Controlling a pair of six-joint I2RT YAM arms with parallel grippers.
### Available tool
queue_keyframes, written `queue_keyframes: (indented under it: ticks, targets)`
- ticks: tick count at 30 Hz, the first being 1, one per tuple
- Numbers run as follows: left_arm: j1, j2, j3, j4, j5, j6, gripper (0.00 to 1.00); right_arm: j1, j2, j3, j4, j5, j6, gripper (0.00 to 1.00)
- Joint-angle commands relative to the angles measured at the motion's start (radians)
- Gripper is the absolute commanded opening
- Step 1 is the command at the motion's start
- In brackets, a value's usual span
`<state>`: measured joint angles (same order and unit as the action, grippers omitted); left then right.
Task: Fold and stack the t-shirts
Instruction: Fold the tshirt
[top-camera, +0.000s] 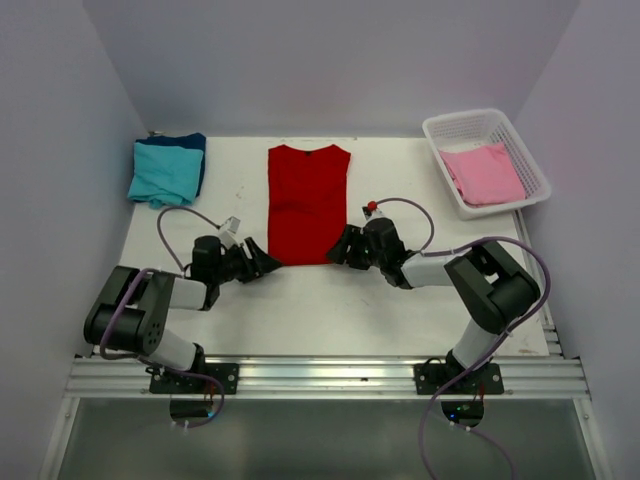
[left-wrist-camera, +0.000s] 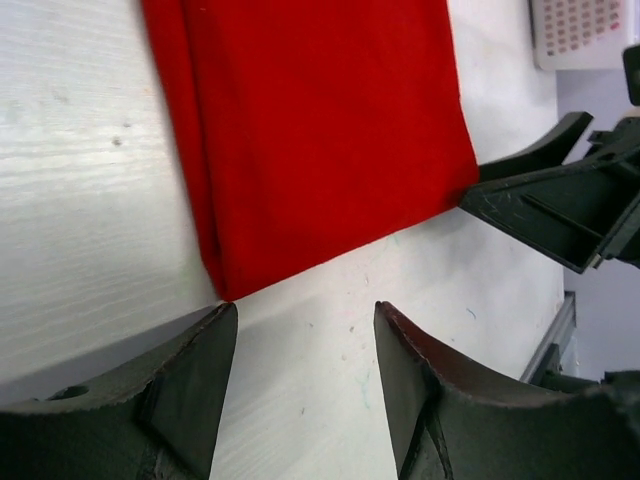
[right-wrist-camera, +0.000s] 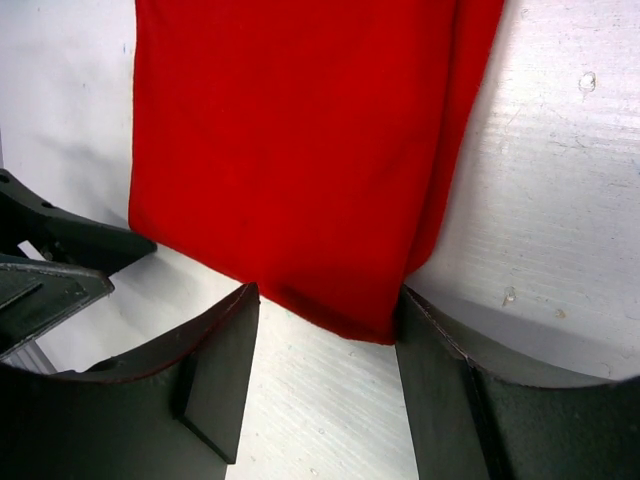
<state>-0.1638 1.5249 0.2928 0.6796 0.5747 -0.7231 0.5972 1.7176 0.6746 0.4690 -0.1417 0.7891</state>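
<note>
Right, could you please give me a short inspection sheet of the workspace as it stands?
Surface: white table, faint marks.
Job's things: red t-shirt folded lengthwise, flat at centre; teal t-shirt on dark blue t-shirt, far left; pink t-shirt in basket.
Clutter: nothing seen.
Grippers: left gripper and right gripper open, at the red shirt's near corners.
Cables: purple cables looped over each arm, clear of cloth.
Surroundings: pale walls; metal rail at near edge.

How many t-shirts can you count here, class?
4: red one mid-table; teal one on a dark blue one, far left; pink one in the basket, far right. Others could be hidden underneath.
</note>
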Motion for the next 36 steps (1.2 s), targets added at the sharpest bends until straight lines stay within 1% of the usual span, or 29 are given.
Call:
queue_keyframes:
  ticks: [1,2,3,4,5,7,9,12,14,17,20,26,29,31,32,33,34,35,36]
  targets:
    - [0.012,-0.077,-0.018,-0.254,-0.176,0.024,0.62,-0.01,0.004,-0.02,-0.056,0.036,-0.011,0.6]
    - [0.012,-0.104,-0.014,-0.315,-0.2,0.024,0.63,-0.011,-0.007,-0.021,-0.061,0.039,-0.017,0.61]
    - [0.012,-0.153,0.0,-0.345,-0.223,0.027,0.65,-0.011,-0.012,-0.024,-0.069,0.047,-0.017,0.61]
    - [0.012,-0.17,0.006,-0.371,-0.264,0.031,0.66,-0.013,-0.015,-0.027,-0.07,0.05,-0.022,0.61]
    - [0.012,-0.184,0.014,-0.405,-0.28,0.036,0.69,-0.014,-0.024,-0.027,-0.076,0.051,-0.021,0.61]
    - [0.012,-0.167,0.038,-0.411,-0.285,0.044,0.7,-0.014,-0.03,-0.029,-0.081,0.057,-0.025,0.6]
    - [0.012,-0.109,0.058,-0.39,-0.274,0.045,0.7,-0.013,-0.035,-0.029,-0.089,0.06,-0.028,0.6]
    - [0.012,-0.031,0.087,-0.315,-0.24,0.016,0.69,-0.014,-0.041,-0.03,-0.092,0.06,-0.031,0.58]
    - [0.012,0.032,0.111,-0.299,-0.231,0.01,0.68,-0.014,-0.049,-0.032,-0.095,0.062,-0.034,0.57]
    - [0.012,0.086,0.134,-0.275,-0.21,-0.004,0.66,-0.014,-0.061,-0.035,-0.107,0.071,-0.04,0.55]
    - [0.012,0.121,0.14,-0.255,-0.191,-0.016,0.65,-0.017,-0.059,-0.032,-0.109,0.071,-0.044,0.51]
    - [0.009,0.159,0.141,-0.236,-0.122,-0.019,0.58,-0.022,-0.027,-0.021,-0.095,0.059,-0.042,0.47]
    - [0.003,0.161,0.121,-0.219,-0.092,-0.024,0.56,-0.02,-0.001,-0.012,-0.086,0.05,-0.041,0.43]
    - [-0.003,0.169,0.112,-0.201,-0.069,-0.03,0.55,-0.02,0.01,-0.006,-0.072,0.041,-0.037,0.37]
    - [-0.008,0.176,0.109,-0.193,-0.062,-0.033,0.52,-0.02,0.019,-0.004,-0.069,0.037,-0.036,0.35]
    - [-0.008,0.184,0.092,-0.157,-0.037,-0.044,0.45,-0.02,0.026,-0.003,-0.061,0.034,-0.036,0.22]
    - [-0.008,0.185,0.092,-0.157,-0.036,-0.044,0.42,-0.02,0.027,-0.003,-0.061,0.034,-0.036,0.22]
    - [-0.008,0.185,0.085,-0.149,-0.026,-0.048,0.39,-0.022,0.027,-0.006,-0.058,0.034,-0.036,0.16]
    - [-0.008,0.185,0.083,-0.132,-0.019,-0.05,0.35,-0.02,0.028,-0.007,-0.056,0.033,-0.036,0.11]
